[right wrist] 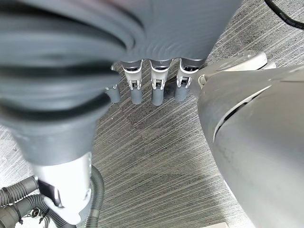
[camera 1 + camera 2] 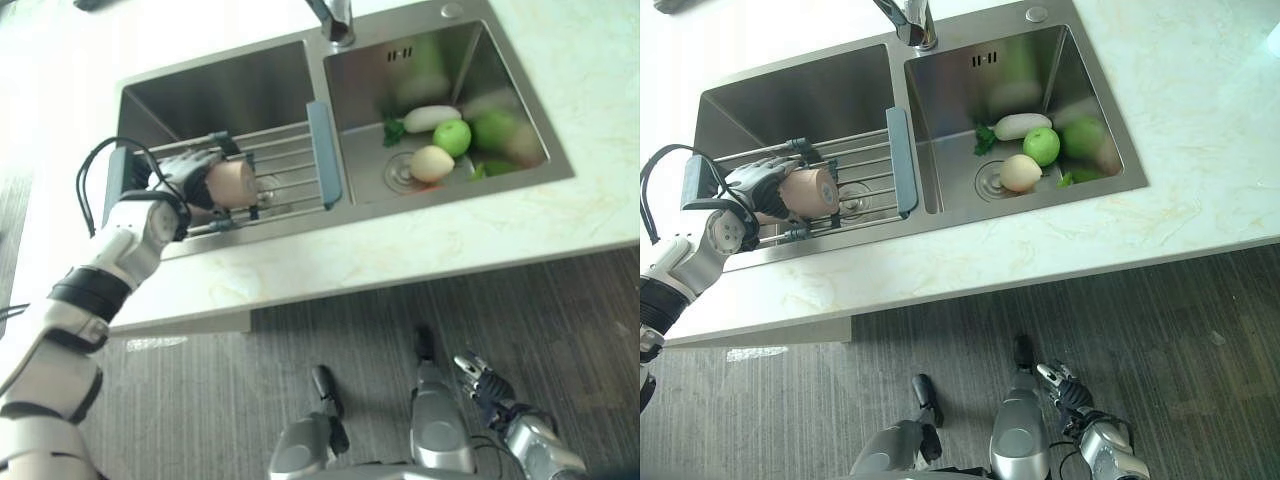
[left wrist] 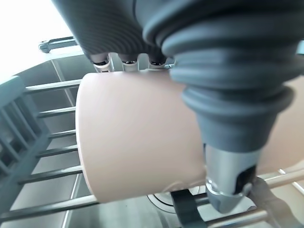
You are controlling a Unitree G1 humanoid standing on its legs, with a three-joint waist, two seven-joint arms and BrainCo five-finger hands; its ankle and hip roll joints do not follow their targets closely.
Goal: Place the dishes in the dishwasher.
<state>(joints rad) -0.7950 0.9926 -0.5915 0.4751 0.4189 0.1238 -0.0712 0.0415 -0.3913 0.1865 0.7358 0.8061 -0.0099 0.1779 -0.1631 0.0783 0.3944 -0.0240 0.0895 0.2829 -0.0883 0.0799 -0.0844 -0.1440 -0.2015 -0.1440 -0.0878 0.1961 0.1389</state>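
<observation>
My left hand (image 2: 190, 172) is over the left sink basin, its fingers and thumb open around a pale peach cup (image 2: 231, 184). The cup (image 3: 137, 137) lies on its side on the metal bars of a drying rack (image 2: 285, 160) that spans the basin. The same cup (image 2: 808, 192) appears beside the rack's grey end piece (image 2: 899, 160). My right hand (image 2: 487, 388) hangs low beside me over the dark floor, its fingers (image 1: 158, 90) straight and holding nothing.
A double steel sink (image 2: 250, 75) is set in a pale marble counter (image 2: 420, 240). The right basin holds a white radish (image 2: 432, 117), a green apple (image 2: 452, 137), a pale round fruit (image 2: 432, 163) and leafy greens. The tap (image 2: 335, 20) stands at the back.
</observation>
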